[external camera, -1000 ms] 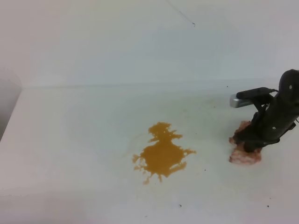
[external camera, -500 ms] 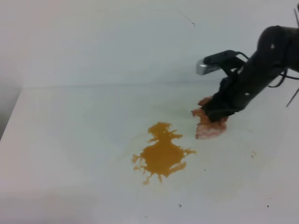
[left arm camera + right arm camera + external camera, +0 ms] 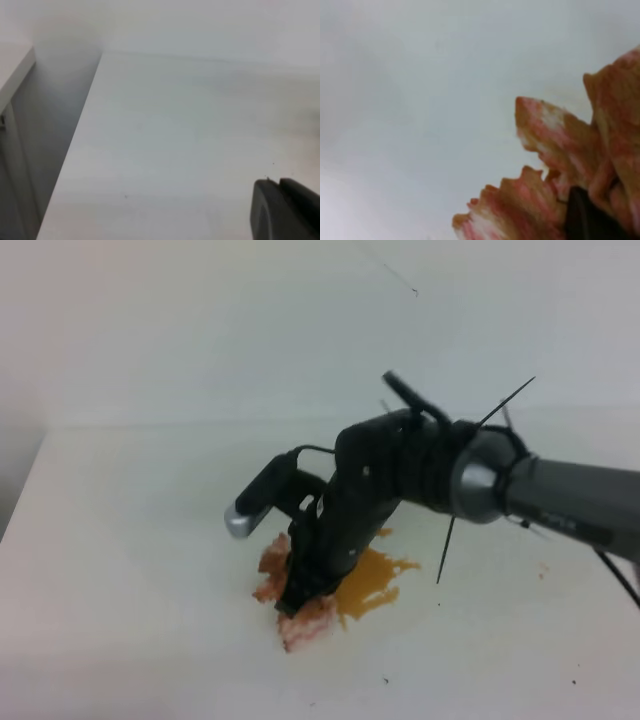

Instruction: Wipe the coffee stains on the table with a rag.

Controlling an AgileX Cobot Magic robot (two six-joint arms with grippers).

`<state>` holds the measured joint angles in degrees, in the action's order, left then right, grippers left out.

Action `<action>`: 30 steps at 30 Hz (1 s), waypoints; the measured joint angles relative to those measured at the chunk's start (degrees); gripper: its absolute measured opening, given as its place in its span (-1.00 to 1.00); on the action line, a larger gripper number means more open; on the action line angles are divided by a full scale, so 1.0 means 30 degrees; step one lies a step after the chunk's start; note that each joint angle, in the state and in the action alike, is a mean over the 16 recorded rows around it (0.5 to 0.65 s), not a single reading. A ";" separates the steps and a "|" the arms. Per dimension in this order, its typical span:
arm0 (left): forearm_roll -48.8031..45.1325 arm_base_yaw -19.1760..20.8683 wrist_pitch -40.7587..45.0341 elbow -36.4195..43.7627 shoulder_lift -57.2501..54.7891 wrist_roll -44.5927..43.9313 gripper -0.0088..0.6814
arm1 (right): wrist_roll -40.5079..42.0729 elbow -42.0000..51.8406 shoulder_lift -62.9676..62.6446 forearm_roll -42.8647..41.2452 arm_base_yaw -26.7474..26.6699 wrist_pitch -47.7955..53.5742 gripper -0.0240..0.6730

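1. The right claw [image 3: 303, 592] points down at the counter [image 3: 130, 540], its jaws clamped together on the rag [image 3: 300, 620]
2. In the right wrist view a dark fingertip [image 3: 585, 215] is buried in the folds of the rag [image 3: 560, 170], with pinkish-brown cloth and pale edges bunched around it
3. The rag lies pressed against the counter at the left side of the coffee stains [image 3: 372, 578]; one lobe of cloth shows to the left of the claw and another below it
4. The amber-brown coffee stains show only to the right of the claw, their ragged edge reaching rightward; the rest is hidden under the right arm [image 3: 560, 490] and the rag
5. The right arm reaches in from the right edge of the high view and crosses to the middle of the counter, with a silver-tipped wrist camera [image 3: 255, 502] sticking out to the left above the rag
6. The left claw [image 3: 285, 210] shows only as a dark blurred part at the lower right corner of its own wrist view; whether it is apart or together I cannot tell
7. That view shows the white counter [image 3: 175, 140] and its left edge, with a few tiny dark specks
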<state>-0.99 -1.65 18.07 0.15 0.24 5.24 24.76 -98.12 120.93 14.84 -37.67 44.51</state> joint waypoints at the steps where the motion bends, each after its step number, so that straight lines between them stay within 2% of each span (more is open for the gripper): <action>1: 0.0000 0.0000 0.0000 0.0000 0.0000 0.0000 -0.98 | 0.0028 -0.0109 0.0321 -0.0299 -0.0309 -0.0042 -0.94; 6: -0.0001 0.0000 0.0000 -0.0051 0.0000 0.0000 -0.98 | 0.0111 -0.0766 0.2013 -0.1940 -0.1291 0.0173 -0.94; 12: -0.0001 0.0000 0.0000 -0.0051 0.0000 0.0000 -0.98 | -0.0308 -0.1459 0.3451 -0.4461 -0.1581 0.0568 -0.94; 22: -0.0001 0.0001 0.0000 -0.0051 0.0062 0.0000 -0.98 | -0.1124 -0.1776 0.4014 -0.7125 -0.0649 0.0797 -0.94; 30: 0.0000 0.0001 -0.0019 0.0000 0.0094 0.0001 -0.98 | -0.0932 -0.1788 0.3753 -0.6983 0.0278 0.0654 -0.94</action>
<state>-0.99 -1.65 18.01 0.15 0.52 5.24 21.97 -103.48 132.19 -6.11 -36.84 46.48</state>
